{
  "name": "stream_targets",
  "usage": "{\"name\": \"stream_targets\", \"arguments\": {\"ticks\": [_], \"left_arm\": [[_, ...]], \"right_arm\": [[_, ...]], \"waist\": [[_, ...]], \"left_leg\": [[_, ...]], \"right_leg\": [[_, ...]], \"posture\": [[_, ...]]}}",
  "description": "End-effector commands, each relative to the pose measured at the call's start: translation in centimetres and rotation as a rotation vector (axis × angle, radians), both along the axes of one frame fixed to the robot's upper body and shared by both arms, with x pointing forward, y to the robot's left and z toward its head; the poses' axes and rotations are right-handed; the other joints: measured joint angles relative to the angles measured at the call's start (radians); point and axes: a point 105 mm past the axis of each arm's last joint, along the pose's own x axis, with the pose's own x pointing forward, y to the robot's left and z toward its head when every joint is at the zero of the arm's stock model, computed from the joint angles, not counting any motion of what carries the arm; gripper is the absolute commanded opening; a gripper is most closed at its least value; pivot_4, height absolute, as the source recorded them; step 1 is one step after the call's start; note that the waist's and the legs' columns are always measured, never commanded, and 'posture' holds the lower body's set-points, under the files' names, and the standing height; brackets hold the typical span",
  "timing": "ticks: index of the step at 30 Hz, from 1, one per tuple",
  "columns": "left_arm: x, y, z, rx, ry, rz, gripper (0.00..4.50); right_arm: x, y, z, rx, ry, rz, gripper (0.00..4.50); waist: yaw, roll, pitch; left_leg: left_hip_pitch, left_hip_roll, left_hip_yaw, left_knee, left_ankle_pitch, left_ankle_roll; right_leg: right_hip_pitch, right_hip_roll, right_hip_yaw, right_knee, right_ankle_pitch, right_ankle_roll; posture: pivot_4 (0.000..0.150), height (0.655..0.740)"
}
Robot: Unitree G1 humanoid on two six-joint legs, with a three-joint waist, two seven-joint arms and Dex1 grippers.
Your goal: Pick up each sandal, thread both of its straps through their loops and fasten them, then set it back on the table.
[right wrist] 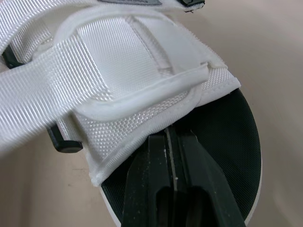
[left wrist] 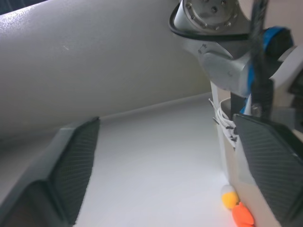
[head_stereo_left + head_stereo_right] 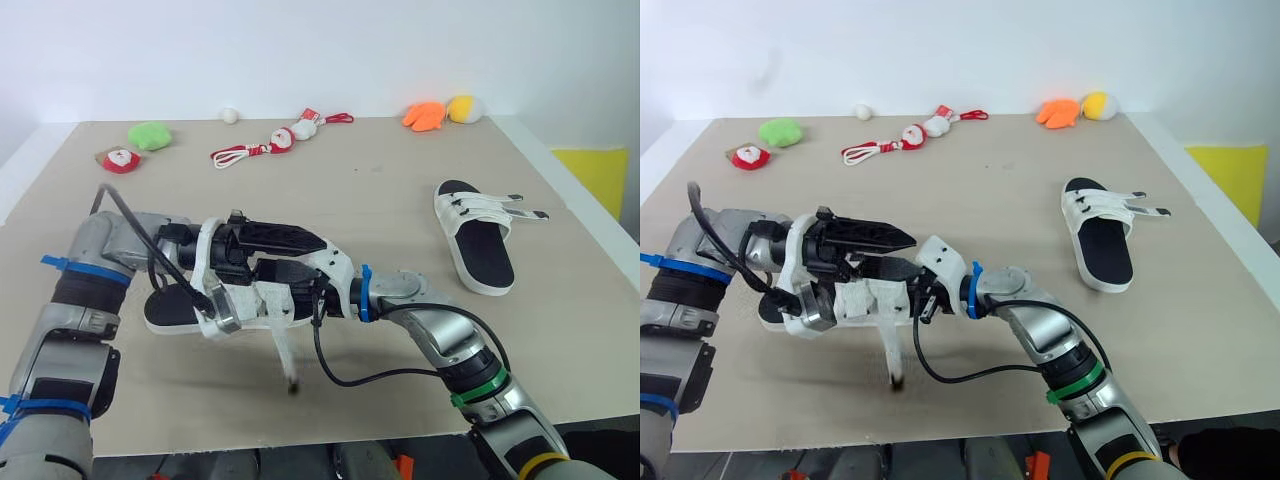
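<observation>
Near sandal (image 3: 165, 308): long axis left-right. Left claw (image 2: 173, 170) spread; right claw (image 1: 169, 135) pressed together at its strap edge. Right sandal (image 3: 478, 245) runs near-far, straps pointing right.

At the front left of the tabletop (image 3: 970, 180), the left gripper (image 3: 875, 250) (image 3: 898, 272) and right gripper meet over a white sandal (image 3: 865, 300), one strap (image 3: 890, 355) dangling loose (its tip blurred). A second sandal (image 3: 1098, 240) lies well apart to the right, strap ends sticking out sideways. Small plush toys (image 3: 780, 131) line the far edge.
</observation>
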Motion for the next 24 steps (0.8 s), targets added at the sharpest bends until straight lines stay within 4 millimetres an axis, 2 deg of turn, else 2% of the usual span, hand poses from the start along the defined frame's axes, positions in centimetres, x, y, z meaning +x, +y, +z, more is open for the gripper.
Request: {"name": "stream_targets", "arguments": {"ticks": [1, 3, 7, 8, 10, 12, 13, 17, 21, 24], "left_arm": [[-0.7, 0.8, 0.9, -0.068, 0.028, 0.019, 4.44], [-0.5, 1.7, 1.7, -0.165, 0.165, 0.100, 4.44], [0.6, 4.3, 2.8, -0.366, 0.780, 0.306, 4.44], [0.8, 4.9, 2.0, -0.352, 0.978, 0.367, 4.44], [0.4, 5.6, 1.3, -0.347, 1.254, 0.413, 4.44], [0.1, 6.3, 1.8, -0.400, 1.432, 0.405, 4.44], [-0.1, 7.0, 1.5, -0.427, 1.646, 0.393, 4.44], [-3.2, 7.9, -0.7, -0.293, 2.157, 0.326, 4.44], [-5.8, 8.4, -3.1, -0.180, 2.403, 0.324, 4.44], [-7.1, 8.5, -5.0, -0.083, 2.480, 0.396, 4.44]], "right_arm": [[0.0, 0.1, 0.0, -0.010, -0.003, 0.007, 0.00], [-0.1, 0.1, 0.0, -0.009, -0.003, 0.007, 0.00], [-0.1, -0.1, -0.2, -0.009, 0.004, 0.004, 0.00], [-0.1, -0.2, -0.3, -0.010, 0.008, 0.003, 0.00], [-0.3, -0.2, -0.5, -0.012, 0.017, 0.006, 0.00], [-0.4, -0.2, -0.7, -0.014, 0.022, 0.011, 0.00], [-0.4, -0.1, -0.8, -0.015, 0.024, 0.013, 0.00], [-0.3, 0.1, -0.7, -0.013, 0.026, 0.015, 0.00], [-0.3, 0.1, -0.6, -0.012, 0.028, 0.013, 0.00], [-0.2, 0.0, -0.6, -0.014, 0.027, 0.008, 0.00]], "waist": [[0.000, 0.000, 0.000], [0.000, 0.000, 0.000], [-0.010, 0.000, 0.000], [-0.010, 0.000, 0.000], [-0.009, 0.001, 0.001], [-0.007, 0.001, 0.001], [-0.007, 0.001, 0.001], [-0.013, 0.003, 0.003], [-0.019, 0.003, 0.003], [-0.020, 0.003, 0.003]], "left_leg": [[0.000, 0.000, 0.000, 0.000, 0.000, 0.000], [0.000, 0.000, 0.000, 0.000, 0.000, 0.000], [0.000, 0.001, 0.000, -0.001, 0.000, 0.000], [0.000, 0.002, 0.000, -0.001, 0.000, 0.000], [0.000, 0.003, 0.000, -0.001, 0.000, 0.000], [0.001, 0.003, 0.000, -0.001, 0.000, 0.000], [0.001, 0.003, 0.000, -0.001, 0.000, 0.000], [0.003, 0.006, 0.002, -0.002, 0.000, 0.000], [0.003, 0.006, 0.003, -0.004, 0.000, 0.000], [0.003, 0.006, 0.003, -0.005, 0.000, 0.000]], "right_leg": [[0.000, 0.000, 0.000, 0.000, 0.000, 0.000], [0.000, 0.000, 0.000, 0.000, 0.000, 0.000], [-0.001, 0.000, 0.000, 0.001, -0.001, 0.000], [-0.001, 0.000, 0.000, 0.002, -0.001, 0.000], [0.000, 0.000, -0.001, 0.002, -0.001, 0.000], [0.000, 0.000, -0.002, 0.002, -0.002, -0.001], [0.000, 0.001, -0.002, 0.002, -0.003, -0.003], [-0.001, 0.002, -0.002, 0.002, -0.005, -0.007], [-0.002, 0.002, -0.002, 0.002, -0.007, -0.010], [-0.003, 0.003, -0.002, 0.002, -0.007, -0.011]], "posture": [[0.150, 0.7400], [0.150, 0.7400], [0.150, 0.7400], [0.150, 0.7400], [0.150, 0.7400], [0.150, 0.7400], [0.150, 0.7400], [0.150, 0.7400], [0.150, 0.7400], [0.150, 0.7400]]}}
